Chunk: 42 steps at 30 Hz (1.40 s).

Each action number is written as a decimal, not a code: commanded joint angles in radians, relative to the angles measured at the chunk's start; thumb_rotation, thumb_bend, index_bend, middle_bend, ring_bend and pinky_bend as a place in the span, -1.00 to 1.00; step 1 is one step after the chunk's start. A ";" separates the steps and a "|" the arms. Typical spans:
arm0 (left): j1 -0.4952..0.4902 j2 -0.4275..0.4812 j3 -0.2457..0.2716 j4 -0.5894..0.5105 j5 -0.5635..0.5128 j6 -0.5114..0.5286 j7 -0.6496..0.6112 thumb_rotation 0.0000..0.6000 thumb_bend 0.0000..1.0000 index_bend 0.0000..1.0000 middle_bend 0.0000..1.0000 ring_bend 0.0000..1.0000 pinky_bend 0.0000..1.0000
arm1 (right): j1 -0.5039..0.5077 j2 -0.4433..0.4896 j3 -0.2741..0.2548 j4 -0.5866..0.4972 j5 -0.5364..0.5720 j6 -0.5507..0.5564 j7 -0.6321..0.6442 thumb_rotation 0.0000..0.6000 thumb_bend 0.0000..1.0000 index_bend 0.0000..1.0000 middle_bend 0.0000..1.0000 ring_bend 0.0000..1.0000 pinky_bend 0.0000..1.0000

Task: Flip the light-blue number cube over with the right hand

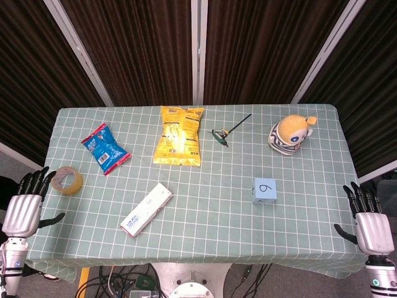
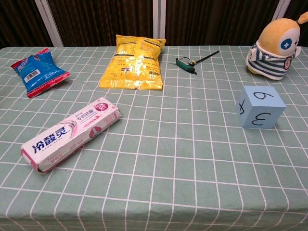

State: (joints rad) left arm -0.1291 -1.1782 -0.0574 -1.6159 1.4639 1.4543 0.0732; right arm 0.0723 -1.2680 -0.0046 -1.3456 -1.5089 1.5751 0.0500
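Note:
The light-blue number cube [image 1: 264,189] [image 2: 260,107] sits on the checked tablecloth, right of centre, with a 6 or 9 on top and a 3 on the face toward me. My right hand [image 1: 370,218] hangs at the table's right front edge, fingers spread and holding nothing, well to the right of the cube. At the left front edge my left hand [image 1: 26,203] is likewise open with fingers apart. Neither hand shows in the chest view.
A toothpaste box [image 1: 146,208] [image 2: 71,138] lies front left. A tape roll [image 1: 67,180] is near the left hand. A blue snack pack [image 1: 105,148], a yellow chip bag [image 1: 180,135], a small dark tool [image 1: 224,133] and a round plush toy line the back.

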 commanded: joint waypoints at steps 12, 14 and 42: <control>-0.006 -0.002 0.008 -0.007 0.011 -0.012 0.002 1.00 -1.00 -0.86 -1.00 -1.00 -0.92 | -0.001 0.051 0.016 -0.066 -0.017 -0.021 0.007 1.00 -0.42 -1.00 -1.00 -1.00 -1.00; -0.008 -0.006 0.011 -0.004 0.013 -0.018 -0.002 1.00 -1.00 -0.86 -1.00 -1.00 -0.92 | 0.004 0.063 0.017 -0.087 -0.002 -0.049 -0.012 1.00 0.16 -1.00 -1.00 -1.00 -1.00; -0.008 -0.030 0.040 0.022 0.029 -0.042 -0.005 1.00 -1.00 -0.86 -1.00 -1.00 -0.92 | 0.285 0.254 0.030 -0.318 0.160 -0.699 0.070 1.00 1.00 -1.00 0.95 0.76 0.60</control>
State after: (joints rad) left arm -0.1371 -1.2082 -0.0177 -1.5936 1.4924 1.4126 0.0679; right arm 0.2967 -1.0378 0.0084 -1.6314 -1.3834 0.9542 0.0863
